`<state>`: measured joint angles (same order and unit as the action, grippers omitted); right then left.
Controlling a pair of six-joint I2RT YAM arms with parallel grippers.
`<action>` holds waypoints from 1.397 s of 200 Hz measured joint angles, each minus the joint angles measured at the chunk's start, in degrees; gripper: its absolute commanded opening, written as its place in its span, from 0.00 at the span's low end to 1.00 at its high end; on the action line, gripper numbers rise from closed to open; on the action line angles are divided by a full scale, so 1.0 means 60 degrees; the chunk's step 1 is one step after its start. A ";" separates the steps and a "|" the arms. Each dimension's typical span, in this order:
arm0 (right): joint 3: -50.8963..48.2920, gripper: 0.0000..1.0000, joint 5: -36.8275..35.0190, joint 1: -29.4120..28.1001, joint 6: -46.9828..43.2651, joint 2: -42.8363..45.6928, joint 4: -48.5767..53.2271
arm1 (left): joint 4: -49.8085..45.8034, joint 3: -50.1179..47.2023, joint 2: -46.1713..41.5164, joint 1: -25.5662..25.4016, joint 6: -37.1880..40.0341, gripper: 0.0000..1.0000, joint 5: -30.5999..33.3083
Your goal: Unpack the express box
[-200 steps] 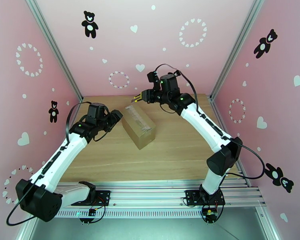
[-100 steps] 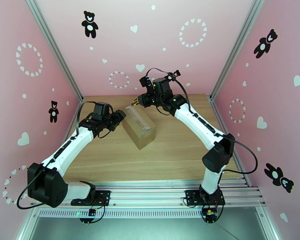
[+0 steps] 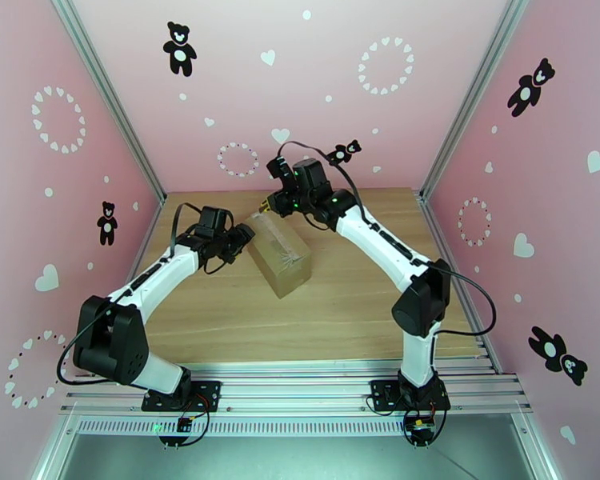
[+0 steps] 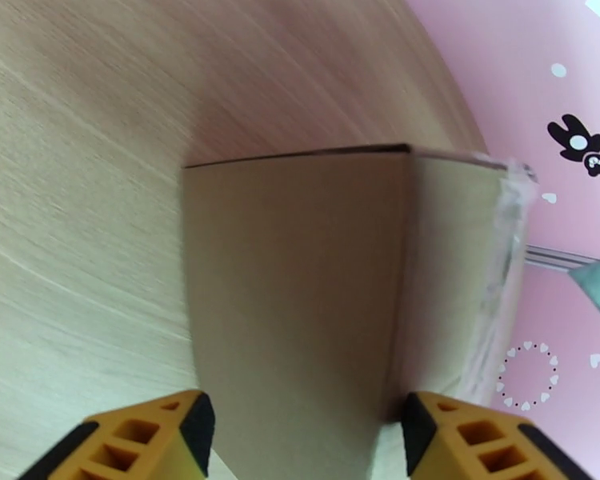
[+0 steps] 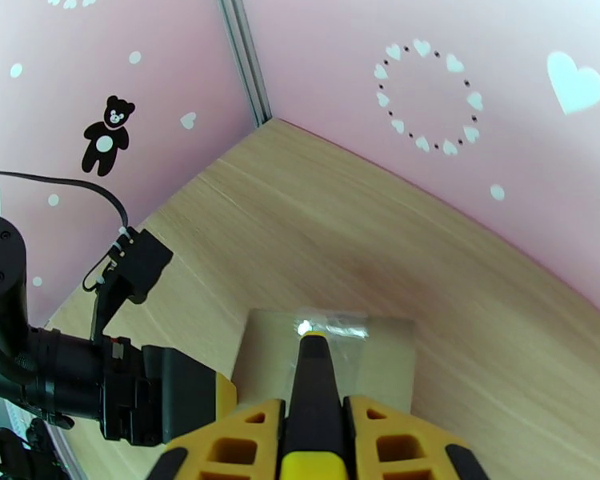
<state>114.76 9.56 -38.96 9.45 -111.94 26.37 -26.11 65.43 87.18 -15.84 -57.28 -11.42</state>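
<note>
The express box, a brown carton with shiny tape on its top seam, lies slantwise on the wooden table. My left gripper is at its left side, open, with the yellow fingertips facing the box, which stand very close to it. My right gripper hovers over the box's far end, shut on a yellow-black utility knife. The knife tip rests at the taped far edge of the box top.
Pink walls with bear and heart stickers close in the table on three sides. An aluminium rail carries both arm bases at the near edge. Bare wood lies to the right of the box and in front of it.
My left arm has stretched toward the box, bringing its gripper up to the left side. My right gripper has moved left and down, putting the knife over the box's far end.
</note>
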 measured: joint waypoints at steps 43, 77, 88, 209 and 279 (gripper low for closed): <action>0.0215 0.00 -0.0302 -0.0164 -0.0375 -0.0310 0.0011 | -0.0058 0.0124 0.0000 0.0000 0.0000 0.67 0.0237; 0.0229 0.00 -0.0783 -0.0226 -0.0616 -0.0390 0.0084 | -0.0109 0.0138 -0.0015 0.0000 0.0000 0.67 0.0302; 0.0229 0.00 -0.0954 -0.0251 -0.0670 -0.0390 0.0087 | -0.0149 0.0182 -0.0015 0.0000 0.0011 0.68 0.0306; 0.0237 0.00 -0.1687 -0.0379 -0.0925 -0.0390 0.0106 | -0.0036 0.1071 0.0885 0.0000 0.0186 0.78 0.0321; 0.0248 0.00 -0.1705 -0.0379 -0.0925 -0.0404 0.0142 | 0.0033 0.1075 0.1071 0.0000 0.0189 0.77 0.0321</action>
<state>116.25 -0.67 -41.23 3.90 -114.37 27.22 -25.91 71.88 93.60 -15.84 -56.14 -9.50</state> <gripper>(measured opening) 0.202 0.774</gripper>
